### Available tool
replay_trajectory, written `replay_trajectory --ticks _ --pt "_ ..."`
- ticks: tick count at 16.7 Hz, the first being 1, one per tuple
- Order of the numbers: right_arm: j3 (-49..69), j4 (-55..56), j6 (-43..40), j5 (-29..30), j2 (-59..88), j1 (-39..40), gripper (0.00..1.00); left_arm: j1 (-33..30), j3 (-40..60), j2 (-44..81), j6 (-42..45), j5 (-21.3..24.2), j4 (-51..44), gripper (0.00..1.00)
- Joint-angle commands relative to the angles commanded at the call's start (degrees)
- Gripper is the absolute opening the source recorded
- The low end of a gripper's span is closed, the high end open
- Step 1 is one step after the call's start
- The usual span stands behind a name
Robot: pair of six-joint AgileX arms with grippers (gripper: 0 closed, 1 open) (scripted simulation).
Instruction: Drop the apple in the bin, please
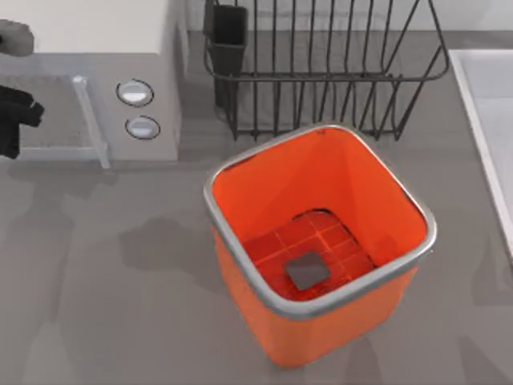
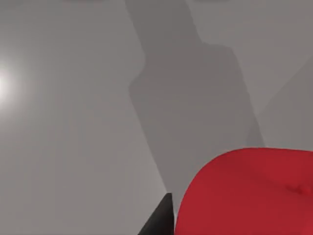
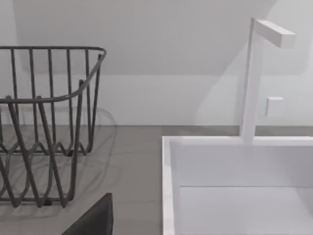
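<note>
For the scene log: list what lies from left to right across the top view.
Left arm's dark part at the left edge → microwave → orange bin, with the black wire dish rack behind it → white sink at the right edge.

Red apple (image 2: 249, 193), orange bin (image 1: 264, 305) with silver rim, gridded floor, grey square
</note>
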Motion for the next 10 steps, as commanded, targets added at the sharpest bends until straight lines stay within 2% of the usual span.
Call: replay_trajectory --ticks 3,7,10 --pt "0.00 0.00 0.00 0.00 0.00 0.00 1.00 -11.38 5.68 2.25 -12.66 -1.05 -0.66 0.00" --pt "0.00 0.00 0.00 0.00 0.00 0.00 1.00 -29.58 15.02 7.51 -36.28 -3.29 -3.15 0.00" --pt "0.00 0.00 0.00 0.00 0.00 0.00 1.00 -40.76 21.83 13.16 -52.70 -4.95 -6.48 0.00"
